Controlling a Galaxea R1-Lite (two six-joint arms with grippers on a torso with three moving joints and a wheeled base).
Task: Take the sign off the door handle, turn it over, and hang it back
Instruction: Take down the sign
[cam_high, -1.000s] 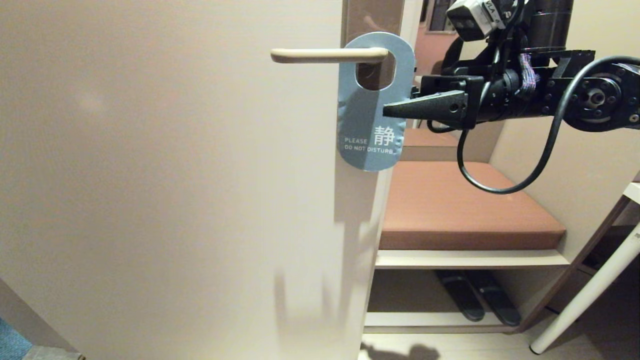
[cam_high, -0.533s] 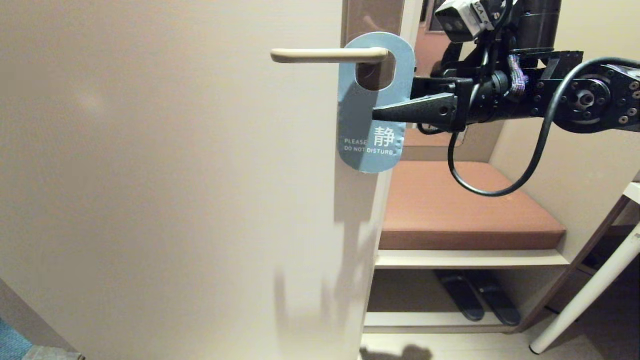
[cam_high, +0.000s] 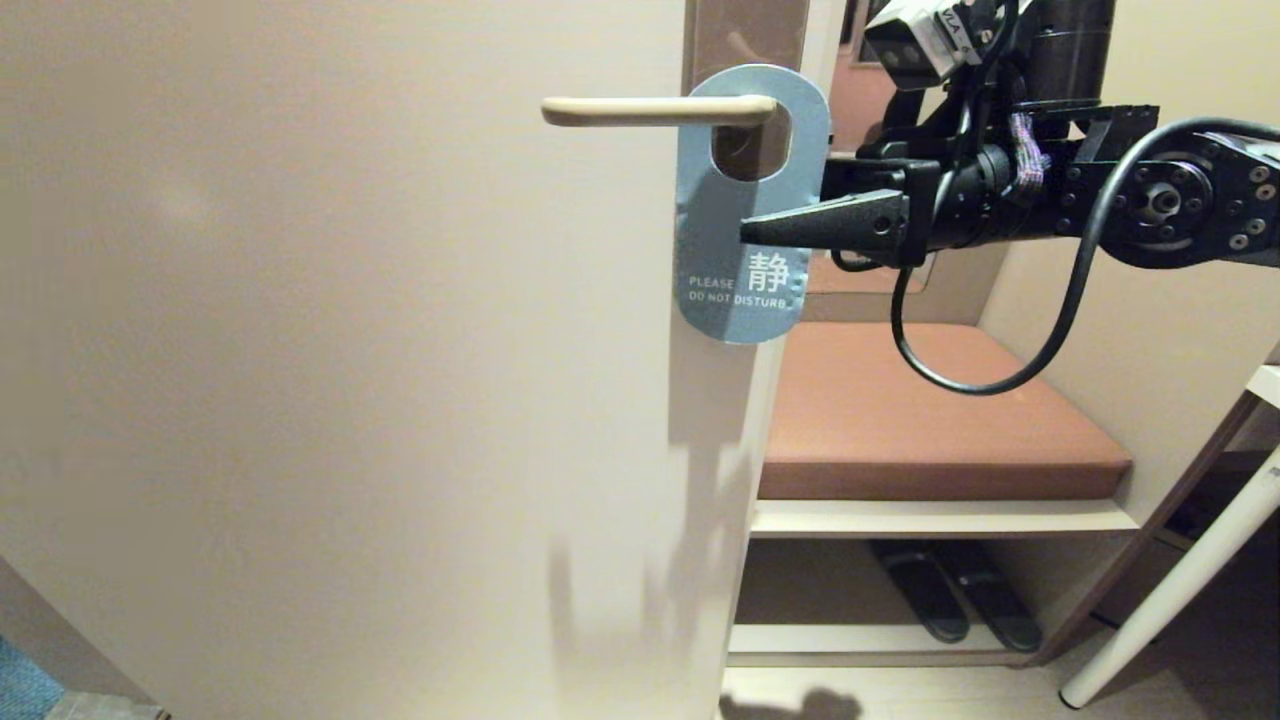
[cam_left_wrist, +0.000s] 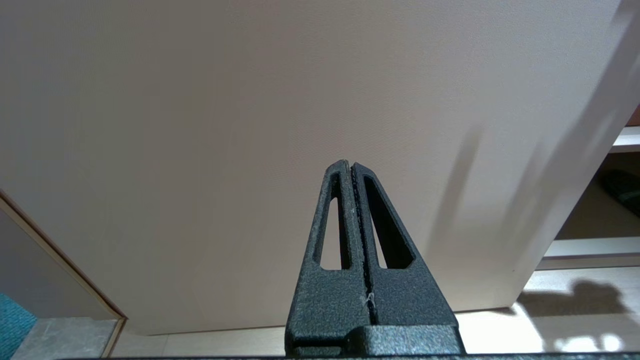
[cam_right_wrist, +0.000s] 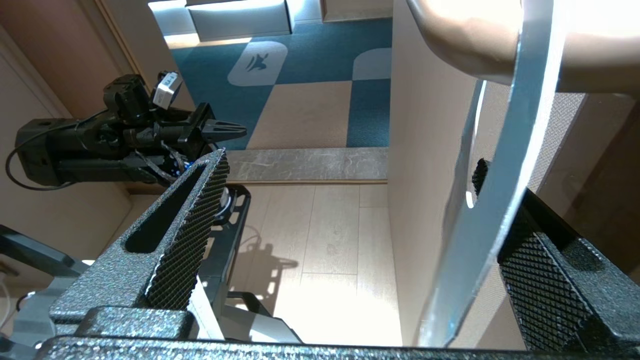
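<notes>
Nearest the robot, low before the door, the left gripper sat parked with its two fingers pressed together and nothing between them; it played no part.

Further out and higher, the right gripper reached in level from the room side with its jaws spread wide, straddling the sign. One finger lay across the blue-grey printed face, and the wrist view showed the other tucked behind the card, against the door's edge. The card's edge ran between the textured pads, nearer the far one, and whether it touched that pad could not be told. Nothing was gripped yet.

Beyond the fingers, the sign hung by its oval hole from the door handle, at the elbow close to the brown backplate, the "DO NOT DISTURB" face turned outward.

Judging from this, the step in hand was closing on the card. It would go best with the pads meeting on the flat body below the hole, square to the card so it would not buckle or twist. A thin card could slip, so the hold should be firm before it is drawn along the lever toward the free end. Pulling outward instead would likely catch the hole on the lever.
</notes>
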